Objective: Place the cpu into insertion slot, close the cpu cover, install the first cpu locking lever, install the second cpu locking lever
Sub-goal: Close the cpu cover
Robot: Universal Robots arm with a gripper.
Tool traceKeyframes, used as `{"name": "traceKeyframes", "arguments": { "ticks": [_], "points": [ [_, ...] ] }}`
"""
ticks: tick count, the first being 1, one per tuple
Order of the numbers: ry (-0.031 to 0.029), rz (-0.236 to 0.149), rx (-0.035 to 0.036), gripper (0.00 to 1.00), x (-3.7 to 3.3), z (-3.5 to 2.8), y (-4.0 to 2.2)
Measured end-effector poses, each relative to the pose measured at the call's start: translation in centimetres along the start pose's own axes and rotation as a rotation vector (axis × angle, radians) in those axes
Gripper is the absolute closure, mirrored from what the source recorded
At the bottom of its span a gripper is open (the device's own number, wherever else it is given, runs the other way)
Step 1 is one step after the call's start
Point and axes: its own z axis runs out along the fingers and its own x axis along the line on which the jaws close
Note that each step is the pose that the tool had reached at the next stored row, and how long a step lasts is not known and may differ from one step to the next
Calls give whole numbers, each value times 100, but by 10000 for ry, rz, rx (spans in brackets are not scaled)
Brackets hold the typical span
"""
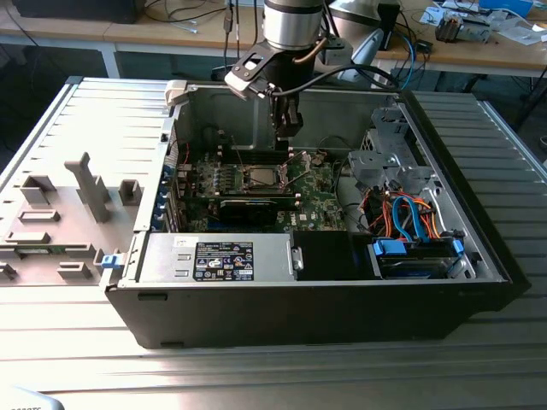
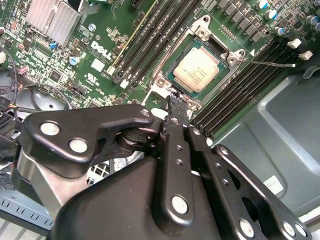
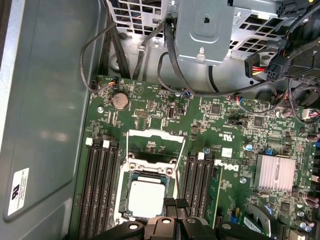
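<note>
Second wrist view: flat square silver-grey cpu point(image 2: 196, 71)

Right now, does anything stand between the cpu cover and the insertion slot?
Possibly the pincer, at the rim of the insertion slot beside the seated cpu; the cpu cover stands open.

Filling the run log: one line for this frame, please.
small square silver-topped cpu seated in dark square insertion slot | silver frame cpu cover raised open | gripper jaws shut, empty, above slot edge
</note>
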Motion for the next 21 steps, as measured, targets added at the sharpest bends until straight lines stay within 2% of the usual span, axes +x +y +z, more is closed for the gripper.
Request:
{"name": "traceKeyframes", "arguments": {
  "ticks": [12, 17, 20, 21],
  "points": [
    [1, 2, 0, 89, 0, 33, 16],
    [58, 211, 4, 89, -1, 72, 36],
    [81, 430, 13, 89, -6, 112, 82],
    [80, 459, 15, 89, -10, 120, 124]
  ]
}}
